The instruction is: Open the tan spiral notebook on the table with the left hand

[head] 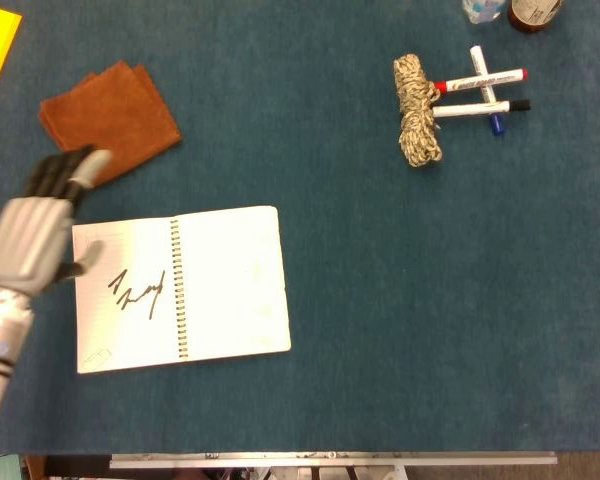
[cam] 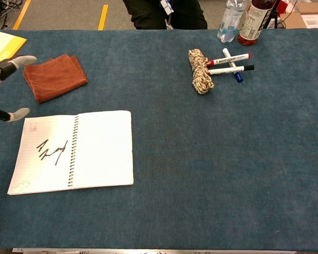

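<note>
I see open table (cam: 217, 169) right of the notebook (head: 190, 290); the brown cloth (head: 108, 120) crowds its upper-left corner.

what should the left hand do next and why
Probably just pull clear and rest: the notebook already lies open flat on the table, both pages showing, and the left hand is off its left edge, holding nothing.

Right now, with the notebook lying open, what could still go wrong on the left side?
1. The left hand is at the open notebook's left edge; drifting right, it could nudge the page.
2. Its fingertips are close to the brown cloth and may drag it.
3. The pages lie flat, so flipping shut looks unlikely.
</note>
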Motion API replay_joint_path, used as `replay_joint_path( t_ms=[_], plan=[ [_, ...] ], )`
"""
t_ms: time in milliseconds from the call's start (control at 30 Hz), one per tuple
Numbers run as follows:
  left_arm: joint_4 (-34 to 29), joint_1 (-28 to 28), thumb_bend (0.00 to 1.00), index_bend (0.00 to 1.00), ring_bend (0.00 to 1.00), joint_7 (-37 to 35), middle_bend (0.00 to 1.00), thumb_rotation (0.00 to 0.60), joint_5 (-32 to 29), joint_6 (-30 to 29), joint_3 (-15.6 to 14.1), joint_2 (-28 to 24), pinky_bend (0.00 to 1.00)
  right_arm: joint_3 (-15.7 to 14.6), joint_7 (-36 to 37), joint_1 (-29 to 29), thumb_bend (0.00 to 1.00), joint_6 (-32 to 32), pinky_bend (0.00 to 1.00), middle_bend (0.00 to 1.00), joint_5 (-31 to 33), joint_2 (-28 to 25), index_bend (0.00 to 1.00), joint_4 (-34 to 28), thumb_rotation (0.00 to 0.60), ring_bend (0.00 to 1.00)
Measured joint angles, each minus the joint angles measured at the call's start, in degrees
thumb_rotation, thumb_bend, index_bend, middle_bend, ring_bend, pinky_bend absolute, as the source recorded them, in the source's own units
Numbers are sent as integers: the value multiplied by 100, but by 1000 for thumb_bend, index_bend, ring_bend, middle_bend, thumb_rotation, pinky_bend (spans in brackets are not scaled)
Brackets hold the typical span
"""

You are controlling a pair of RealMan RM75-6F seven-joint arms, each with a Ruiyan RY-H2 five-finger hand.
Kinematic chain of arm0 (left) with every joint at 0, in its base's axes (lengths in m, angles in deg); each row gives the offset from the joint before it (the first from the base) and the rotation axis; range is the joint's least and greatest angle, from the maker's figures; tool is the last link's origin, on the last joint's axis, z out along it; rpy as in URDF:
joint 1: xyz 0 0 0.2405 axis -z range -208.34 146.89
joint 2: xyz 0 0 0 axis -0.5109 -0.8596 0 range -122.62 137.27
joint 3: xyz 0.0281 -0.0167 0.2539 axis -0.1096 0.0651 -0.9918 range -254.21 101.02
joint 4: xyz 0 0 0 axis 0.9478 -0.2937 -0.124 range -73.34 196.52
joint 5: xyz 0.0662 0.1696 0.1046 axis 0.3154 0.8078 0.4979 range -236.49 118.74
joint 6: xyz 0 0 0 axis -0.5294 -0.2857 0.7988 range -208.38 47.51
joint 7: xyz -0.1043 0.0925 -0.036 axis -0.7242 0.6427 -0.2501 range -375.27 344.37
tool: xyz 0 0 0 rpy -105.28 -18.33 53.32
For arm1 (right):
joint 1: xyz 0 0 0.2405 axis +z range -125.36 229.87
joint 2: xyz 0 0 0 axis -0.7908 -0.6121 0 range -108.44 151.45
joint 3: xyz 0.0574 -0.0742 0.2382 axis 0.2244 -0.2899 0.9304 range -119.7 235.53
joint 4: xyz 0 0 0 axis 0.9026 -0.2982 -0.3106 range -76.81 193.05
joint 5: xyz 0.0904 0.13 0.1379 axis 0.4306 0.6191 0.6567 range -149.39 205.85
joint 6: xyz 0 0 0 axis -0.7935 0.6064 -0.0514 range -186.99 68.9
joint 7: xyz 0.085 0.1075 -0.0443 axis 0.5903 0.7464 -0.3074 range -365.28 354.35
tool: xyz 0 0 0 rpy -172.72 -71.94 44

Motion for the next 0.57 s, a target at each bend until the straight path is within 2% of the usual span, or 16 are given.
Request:
replay_joint_path(
  t_ms=[267, 567],
  plan=[
    [76, -912, 279, 37, 0, 9, 38, 600, -225, -961, 28, -64, 0, -23, -246, 26, 186, 18, 280, 242, 16, -25, 258, -176, 600, 151],
    [-29, -1434, 279, 44, 0, -171, 39, 600, -57, -1441, 93, -302, 0, -6, -333, 92, 186, 13, 280, 242, -62, 7, 258, -253, 600, 150]
  ],
)
